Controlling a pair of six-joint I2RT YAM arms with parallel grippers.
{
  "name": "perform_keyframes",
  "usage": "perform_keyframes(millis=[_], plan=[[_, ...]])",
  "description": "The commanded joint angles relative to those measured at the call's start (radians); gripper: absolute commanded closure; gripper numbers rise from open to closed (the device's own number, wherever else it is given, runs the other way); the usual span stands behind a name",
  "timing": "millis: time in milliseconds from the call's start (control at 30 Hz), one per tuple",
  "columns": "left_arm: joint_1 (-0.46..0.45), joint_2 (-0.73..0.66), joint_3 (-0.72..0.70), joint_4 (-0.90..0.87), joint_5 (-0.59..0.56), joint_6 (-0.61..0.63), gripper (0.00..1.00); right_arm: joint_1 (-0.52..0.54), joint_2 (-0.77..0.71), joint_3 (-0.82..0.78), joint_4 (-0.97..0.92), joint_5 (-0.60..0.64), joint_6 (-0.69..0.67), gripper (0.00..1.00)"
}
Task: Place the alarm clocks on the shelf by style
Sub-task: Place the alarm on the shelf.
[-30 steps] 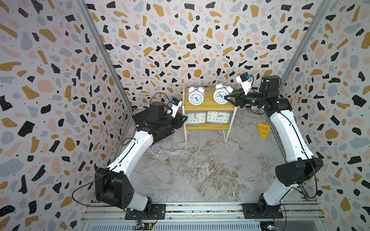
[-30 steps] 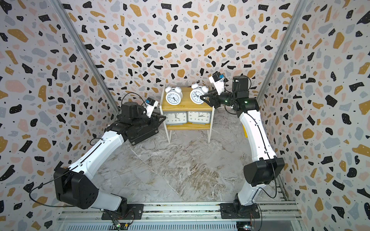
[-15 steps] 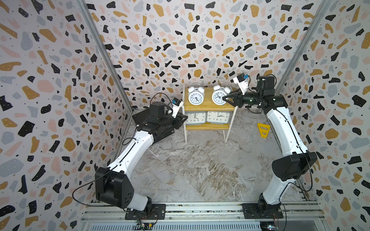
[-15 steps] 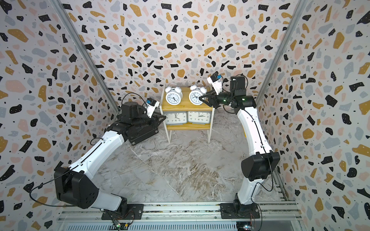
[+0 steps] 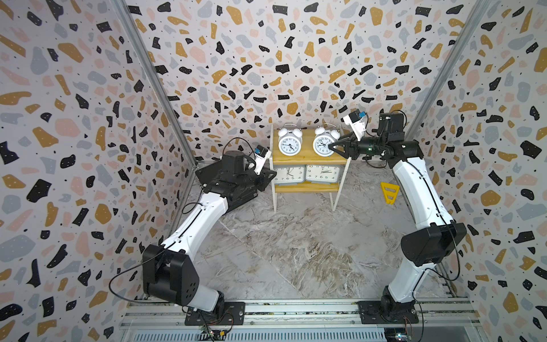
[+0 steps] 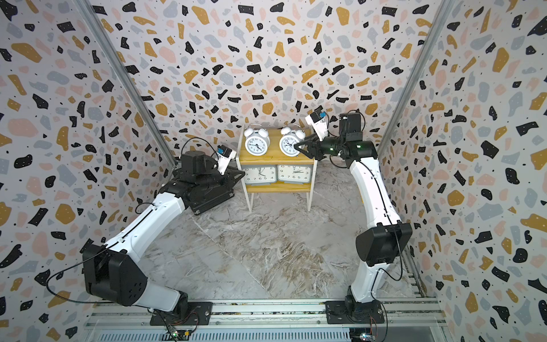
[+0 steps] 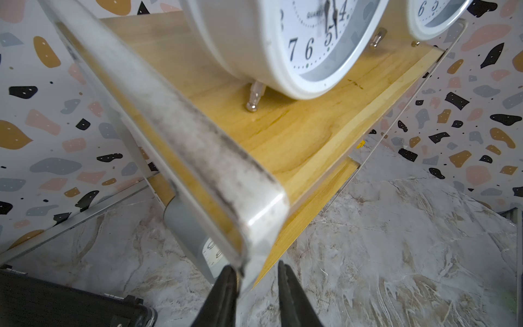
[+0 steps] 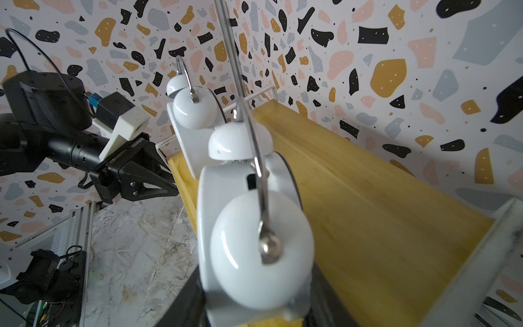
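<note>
on the shelf (image 5: 307,161), right gripper (image 5: 334,145) clasps a twin-bell clock (image 5: 322,144); left gripper (image 7: 255,271) (narrow) straddles its frame (image 7: 198,158).

In the right wrist view, the right twin-bell clock (image 8: 254,249) hides most of the right pincer (image 5: 336,145). The left wrist view cuts off the left twin-bell clock (image 7: 283,42). There the blurred frame of the shelf (image 7: 184,141) covers most of a grey clock (image 7: 189,232).

Twin-bell clock (image 8: 254,249) gripped in rt end effector (image 8: 254,300) (fingers (image 8: 181,308) blurred), 2nd clock (image 8: 192,113) behind, yellow shelf (image 8: 368,212) top beneath
</note>
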Motion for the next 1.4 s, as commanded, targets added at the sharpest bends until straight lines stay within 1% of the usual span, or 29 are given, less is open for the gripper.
perform_keyframes(millis=[0, 100, 233, 433, 533, 800, 1100, 1200, 1367], plan=[[0.005, 0.010, 0.038, 0.038, 0.036, 0.002, 0.72, -0.004, -0.015, 0.048, 0.014, -0.029, -0.014, 0.74], [0.004, 0.014, 0.038, 0.039, 0.038, 0.002, 0.73, -0.004, -0.010, 0.048, 0.013, -0.030, -0.014, 0.74], [0.004, 0.018, 0.041, 0.034, 0.039, 0.005, 0.78, -0.004, -0.007, 0.047, 0.005, -0.037, -0.021, 0.74], [0.005, 0.022, 0.042, 0.034, 0.044, 0.001, 0.81, -0.004, -0.007, 0.036, -0.010, -0.041, -0.043, 0.70], [0.004, 0.025, 0.043, 0.033, 0.048, 0.000, 0.83, -0.004, -0.010, 0.027, -0.012, -0.041, -0.049, 0.65], [0.004, 0.023, 0.042, 0.025, 0.043, 0.002, 0.83, -0.004, -0.033, -0.018, 0.003, -0.038, -0.074, 0.52], [0.005, 0.020, 0.041, 0.023, 0.042, 0.005, 0.83, -0.004, -0.050, -0.028, -0.002, -0.027, -0.098, 0.31], [0.006, 0.018, 0.041, 0.021, 0.042, 0.007, 0.83, -0.004, -0.067, -0.044, -0.002, -0.004, -0.111, 0.28], [0.006, 0.014, 0.041, 0.020, 0.041, 0.008, 0.83, -0.004, -0.099, -0.078, 0.000, 0.063, -0.132, 0.27]])
